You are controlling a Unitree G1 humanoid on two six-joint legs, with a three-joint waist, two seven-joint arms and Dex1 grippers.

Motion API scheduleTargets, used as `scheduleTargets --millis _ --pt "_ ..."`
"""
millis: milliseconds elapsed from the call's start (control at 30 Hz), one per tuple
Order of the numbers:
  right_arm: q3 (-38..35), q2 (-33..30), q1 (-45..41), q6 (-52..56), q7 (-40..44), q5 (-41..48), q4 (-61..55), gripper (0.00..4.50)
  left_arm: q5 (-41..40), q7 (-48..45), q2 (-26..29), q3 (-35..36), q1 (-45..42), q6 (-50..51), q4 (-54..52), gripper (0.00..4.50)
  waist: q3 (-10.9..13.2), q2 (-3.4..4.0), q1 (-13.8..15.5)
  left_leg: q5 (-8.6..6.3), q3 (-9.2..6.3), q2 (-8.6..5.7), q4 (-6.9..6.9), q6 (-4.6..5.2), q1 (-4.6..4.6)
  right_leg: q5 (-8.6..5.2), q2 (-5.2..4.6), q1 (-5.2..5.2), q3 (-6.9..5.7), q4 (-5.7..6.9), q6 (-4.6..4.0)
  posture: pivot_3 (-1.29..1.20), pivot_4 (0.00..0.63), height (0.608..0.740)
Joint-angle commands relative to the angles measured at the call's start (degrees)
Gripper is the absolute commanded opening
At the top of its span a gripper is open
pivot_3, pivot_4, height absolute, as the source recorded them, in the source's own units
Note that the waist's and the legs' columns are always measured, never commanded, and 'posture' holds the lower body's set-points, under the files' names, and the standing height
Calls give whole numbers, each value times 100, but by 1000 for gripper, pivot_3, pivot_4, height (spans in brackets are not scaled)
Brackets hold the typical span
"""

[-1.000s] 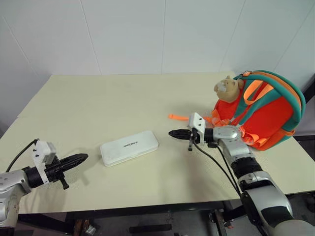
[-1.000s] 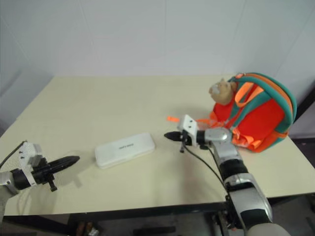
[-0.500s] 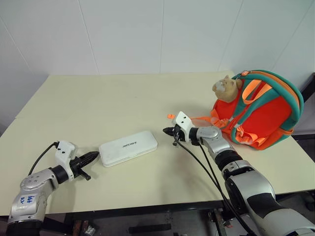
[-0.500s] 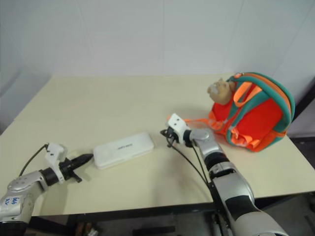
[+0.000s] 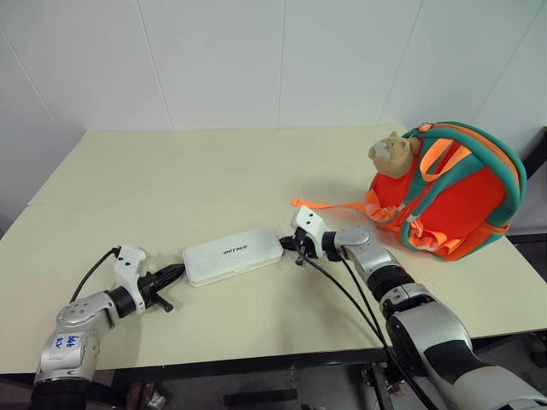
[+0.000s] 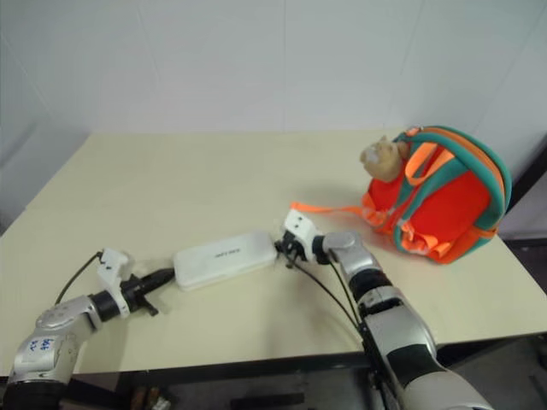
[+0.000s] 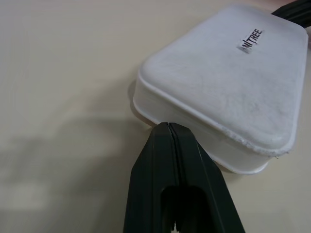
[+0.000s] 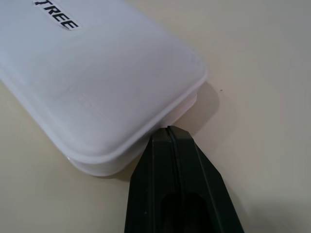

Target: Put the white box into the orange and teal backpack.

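Left hand (image 5: 175, 272) fingers pressed together, tip at box (image 5: 232, 254) near end. Right hand (image 5: 285, 243) likewise, at far end. Box flat on counter (image 5: 171, 184). Backpack (image 5: 453, 192) at 2 o'clock, well apart. Step: two-handed squeeze. Next: press inward, lift, carry to backpack.

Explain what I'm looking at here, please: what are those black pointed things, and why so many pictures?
It is a two-armed robot seen through its own cameras. Two pictures come from its head, looking down on a cream table. Two come from cameras on its wrists. The black points are its hands, both shut: the left hand and right hand press against opposite ends of the white box, holding nothing inside their fingers. The orange and teal backpack stands to the right with a plush toy.
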Motion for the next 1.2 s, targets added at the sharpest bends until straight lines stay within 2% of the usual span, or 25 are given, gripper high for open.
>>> scheduleTargets --millis 33,433,700,1000,1200 --pt "128 24 145 178 361 50 -628 0 -38 -75 -56 -88 -111 -62 -82 23 0 0 3 0 0 0 0 0 0 0 0 0 0 0 0 0 150 740" --pt "265 -710 1176 1701 815 175 -3034 0 72 -442 -146 -517 -524 -100 373 23 -2 -2 66 0 -1 -2 5 0 0 1 0 2 0 -1 1 0 150 740" --pt "269 -1230 1925 2833 762 261 -4613 0 274 -771 -298 -895 -1109 -258 995 23 -4 -6 191 0 0 -2 12 0 0 2 2 3 0 -4 3 0 150 740" --pt "269 -1313 2146 3068 519 299 -4841 0 376 -986 -343 -1023 -1272 -260 1159 23 -8 -12 187 0 -1 -3 12 0 0 5 2 7 0 -9 5 0 150 740" --pt "210 -1408 1939 2782 543 323 -4372 0 381 -1033 -4 -866 -910 -69 869 23 -10 -15 173 -1 0 -2 11 1 0 5 2 8 0 -13 5 0 150 740"
